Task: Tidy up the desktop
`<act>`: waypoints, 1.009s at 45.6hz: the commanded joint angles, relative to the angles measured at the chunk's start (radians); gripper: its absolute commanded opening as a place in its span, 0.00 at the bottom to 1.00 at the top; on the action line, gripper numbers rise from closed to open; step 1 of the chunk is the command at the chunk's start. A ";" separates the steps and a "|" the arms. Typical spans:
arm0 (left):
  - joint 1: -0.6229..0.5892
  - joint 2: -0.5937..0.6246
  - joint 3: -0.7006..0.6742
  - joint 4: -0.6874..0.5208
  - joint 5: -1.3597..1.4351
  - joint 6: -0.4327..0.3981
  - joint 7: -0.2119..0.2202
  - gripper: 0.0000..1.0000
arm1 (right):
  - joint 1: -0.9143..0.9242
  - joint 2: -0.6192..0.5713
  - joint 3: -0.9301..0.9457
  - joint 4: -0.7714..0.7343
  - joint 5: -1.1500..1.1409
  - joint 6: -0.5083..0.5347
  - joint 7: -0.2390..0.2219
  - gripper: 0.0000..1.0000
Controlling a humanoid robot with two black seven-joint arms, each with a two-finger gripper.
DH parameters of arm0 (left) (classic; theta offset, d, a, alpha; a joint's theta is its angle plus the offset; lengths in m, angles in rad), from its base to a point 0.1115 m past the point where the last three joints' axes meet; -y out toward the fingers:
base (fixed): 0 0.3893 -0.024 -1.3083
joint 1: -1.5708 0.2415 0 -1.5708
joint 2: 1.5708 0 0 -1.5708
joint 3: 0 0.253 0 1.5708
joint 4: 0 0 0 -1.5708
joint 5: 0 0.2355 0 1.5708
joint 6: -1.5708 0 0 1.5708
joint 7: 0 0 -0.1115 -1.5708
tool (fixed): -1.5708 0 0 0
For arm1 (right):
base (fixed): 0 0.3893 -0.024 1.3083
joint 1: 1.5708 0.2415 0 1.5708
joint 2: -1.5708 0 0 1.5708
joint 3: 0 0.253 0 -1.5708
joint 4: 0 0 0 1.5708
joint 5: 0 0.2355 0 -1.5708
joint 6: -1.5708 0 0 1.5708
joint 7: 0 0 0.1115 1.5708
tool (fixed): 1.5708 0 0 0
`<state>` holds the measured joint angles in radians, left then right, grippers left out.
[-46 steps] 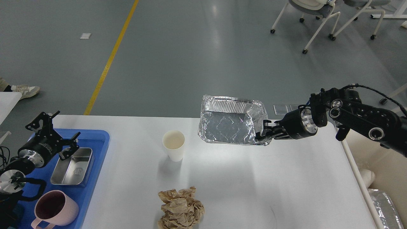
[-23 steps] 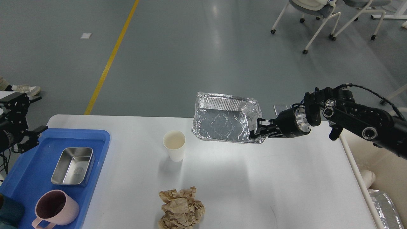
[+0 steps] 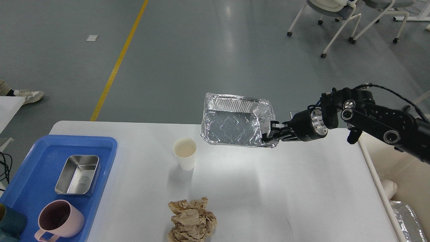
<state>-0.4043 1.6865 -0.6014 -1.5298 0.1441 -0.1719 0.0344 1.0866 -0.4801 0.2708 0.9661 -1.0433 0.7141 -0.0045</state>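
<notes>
At the bottom centre of the frame a crumpled brown paper ball (image 3: 192,220) lies on the table (image 3: 302,201), and at the lower left a blue tray (image 3: 33,161) holds a pink mug (image 3: 59,220) and a steel tin (image 3: 78,174). Above the paper ball, left of centre, a white paper cup (image 3: 184,153) stands upright.

The table fills the lower half of the frame, its long axis running left to right and its far edge about halfway up.

Right of centre, over that far edge, the right end effector (image 3: 272,133) is clamped on the right rim of a foil tray (image 3: 235,122). The foil tray hangs clear of the table, tipped so its open side faces the camera, long axis roughly left to right.

The step in hand looks like clearing the foil tray as rubbish. The next move probably calls for carrying it to the cream bin (image 3: 403,188) at the right edge, keeping the thin rim from tearing or slipping. The cup and paper ball are not yet cleared.

The left end effector is out of view.
</notes>
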 commanded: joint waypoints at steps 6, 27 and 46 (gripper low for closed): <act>0.004 -0.093 0.025 0.077 -0.003 0.031 0.001 0.97 | 0.001 0.000 0.010 0.002 0.000 -0.001 0.000 0.00; -0.007 -0.228 0.042 0.247 0.109 -0.008 -0.109 0.97 | 0.004 0.005 0.021 0.005 0.000 0.001 0.001 0.00; -0.191 -0.450 0.043 0.338 1.052 -0.201 -0.186 0.97 | 0.021 0.005 0.034 0.013 0.000 0.001 0.008 0.00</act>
<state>-0.5495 1.2950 -0.5606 -1.2320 0.8862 -0.3018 -0.1045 1.1084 -0.4755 0.3035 0.9789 -1.0419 0.7149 -0.0002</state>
